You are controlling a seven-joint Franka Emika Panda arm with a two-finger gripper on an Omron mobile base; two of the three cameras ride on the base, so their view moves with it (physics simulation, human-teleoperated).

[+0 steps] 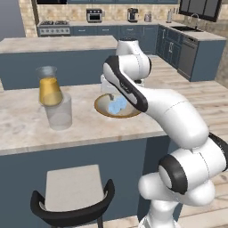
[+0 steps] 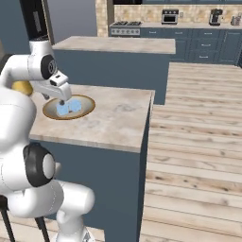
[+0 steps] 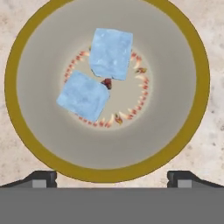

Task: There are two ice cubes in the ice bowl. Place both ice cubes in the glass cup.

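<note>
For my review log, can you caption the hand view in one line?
Open gripper poised above the ice bowl, both ice cubes lying inside, nearly touching at one corner.

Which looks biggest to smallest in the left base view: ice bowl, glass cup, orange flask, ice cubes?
1. ice bowl, widest
2. glass cup and orange flask: look alike, and the cup is nearer the camera, so unranked
3. ice cubes, smallest

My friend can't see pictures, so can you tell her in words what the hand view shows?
Two pale-blue ice cubes lie side by side in the middle of the ice bowl, a round dish with a brown rim and grey inside, seen from straight above. The open end effector hovers over it, its dark finger tips at the bottom edge, holding nothing. The bowl sits on a speckled beige counter.
</note>
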